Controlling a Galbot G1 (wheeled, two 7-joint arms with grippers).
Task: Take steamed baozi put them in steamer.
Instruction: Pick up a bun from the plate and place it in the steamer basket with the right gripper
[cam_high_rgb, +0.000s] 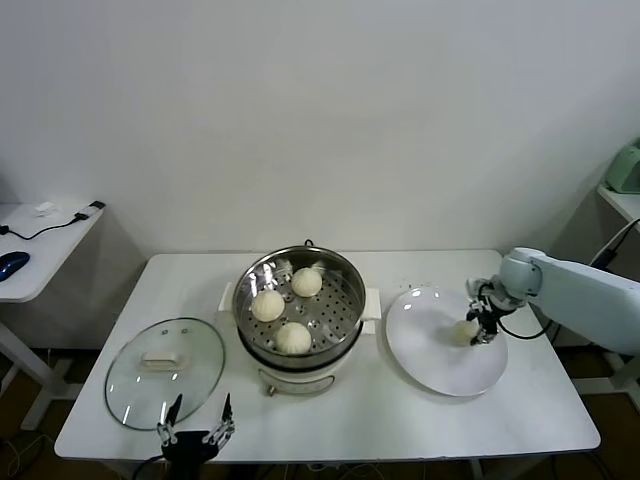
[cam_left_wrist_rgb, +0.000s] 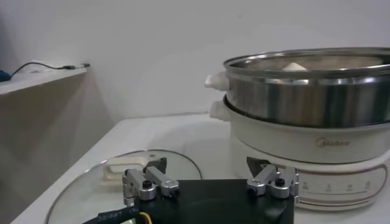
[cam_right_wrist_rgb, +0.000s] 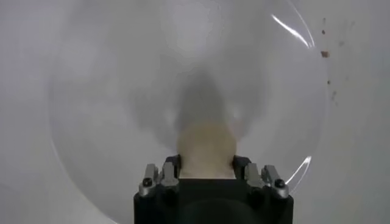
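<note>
Three cream-white baozi (cam_high_rgb: 267, 305) (cam_high_rgb: 307, 282) (cam_high_rgb: 293, 338) lie on the perforated tray of the steel steamer (cam_high_rgb: 345, 275) at the table's middle. My right gripper (cam_high_rgb: 480, 325) is over the white plate (cam_high_rgb: 440, 370) on the right, shut on the fourth baozi (cam_high_rgb: 464, 331). In the right wrist view this baozi (cam_right_wrist_rgb: 206, 143) sits between both fingers of the gripper (cam_right_wrist_rgb: 207, 161), with its shadow on the plate (cam_right_wrist_rgb: 91, 91). My left gripper (cam_high_rgb: 197, 412) is open and empty at the table's front edge; in the left wrist view (cam_left_wrist_rgb: 207, 164) it faces the steamer (cam_left_wrist_rgb: 311, 97).
A glass lid with a white handle (cam_high_rgb: 165, 372) lies flat at the front left, also in the left wrist view (cam_left_wrist_rgb: 91, 189). A side table with a mouse and cable (cam_high_rgb: 40, 235) stands at the far left. A wall runs behind the table.
</note>
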